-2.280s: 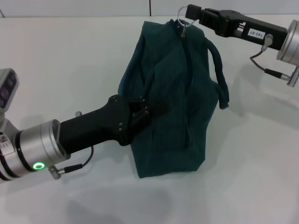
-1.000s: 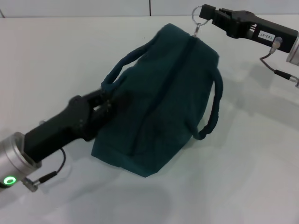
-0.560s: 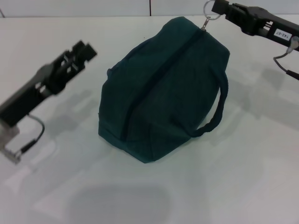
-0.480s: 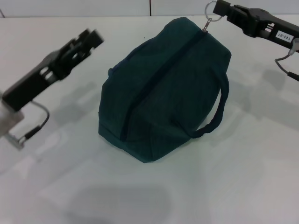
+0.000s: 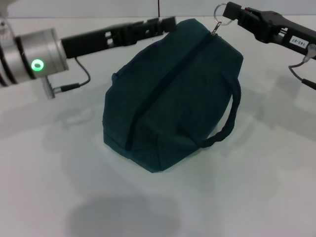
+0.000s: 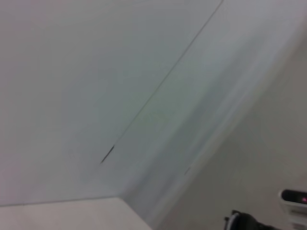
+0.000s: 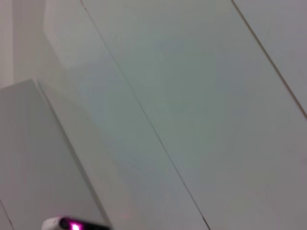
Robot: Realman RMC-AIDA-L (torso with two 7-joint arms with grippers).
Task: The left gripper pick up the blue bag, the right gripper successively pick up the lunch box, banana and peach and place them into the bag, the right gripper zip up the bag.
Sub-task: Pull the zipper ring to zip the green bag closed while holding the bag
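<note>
While the right gripper (image 5: 232, 11) stays clamped on the zipper ring (image 5: 220, 12) of the closed blue bag (image 5: 173, 94) beneath it, the left gripper (image 5: 168, 22), fingers unreadable, has released the bag and swung beside its far end, so zipping looks finished.

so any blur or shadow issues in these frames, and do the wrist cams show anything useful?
Head view: the blue bag is sharp, the left gripper streaked with blur, and soft shadows lie on the table. Left wrist view: smeared wall, nothing of the task. Right wrist view: only wall panels.
</note>
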